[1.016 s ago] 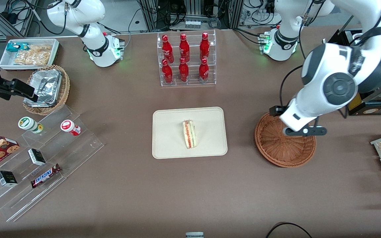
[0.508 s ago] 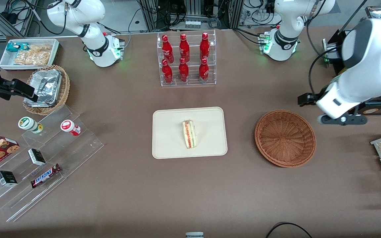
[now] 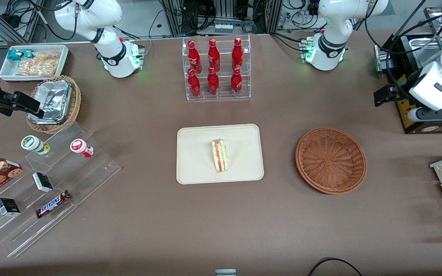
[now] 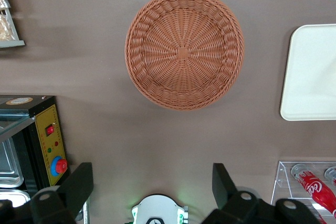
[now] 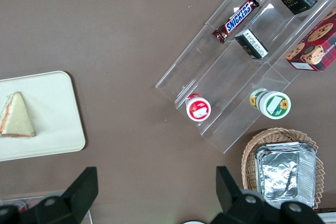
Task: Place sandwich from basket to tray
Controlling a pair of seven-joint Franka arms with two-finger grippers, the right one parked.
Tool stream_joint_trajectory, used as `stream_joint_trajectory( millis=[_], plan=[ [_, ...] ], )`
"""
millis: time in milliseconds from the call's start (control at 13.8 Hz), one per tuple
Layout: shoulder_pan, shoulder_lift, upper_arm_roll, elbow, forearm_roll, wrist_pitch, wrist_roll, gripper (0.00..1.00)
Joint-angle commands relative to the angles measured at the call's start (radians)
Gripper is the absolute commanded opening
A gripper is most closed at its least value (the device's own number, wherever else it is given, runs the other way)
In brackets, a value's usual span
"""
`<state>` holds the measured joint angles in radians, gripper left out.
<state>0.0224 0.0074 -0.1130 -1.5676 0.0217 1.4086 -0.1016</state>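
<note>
1. Gripper [image 4: 152, 192] of the left arm hangs high at the working arm's end of the table, above the black control box [image 3: 416, 115]; its fingers [image 4: 79, 184] are spread wide with nothing between them, which reads as a parked pose, well apart from everything it had to handle.
2. Nearest the front camera among the task's things, the round wicker basket [image 3: 331, 160] sits empty, its woven floor fully bare in the wrist view.
3. Beside it, away from the parked arm's end, the cream tray [image 3: 198, 153] holds the sandwich [image 3: 220, 155], lying flat near the middle and clear of the rim, so it looks stable.
4. Farther from the camera stands a clear rack of red cola bottles [image 3: 215, 69], untouched.
5. Judging by this layout, the transfer appears complete.
</note>
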Motion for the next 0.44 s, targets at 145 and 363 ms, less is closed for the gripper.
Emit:
stream_joint_trajectory(
  millis=[145,363],
  plan=[
    [0.011,-0.001,0.021,0.012,0.003,-0.004,0.072,1.00],
    [0.013,0.006,0.027,0.000,-0.003,0.053,0.074,1.00]
  ],
)
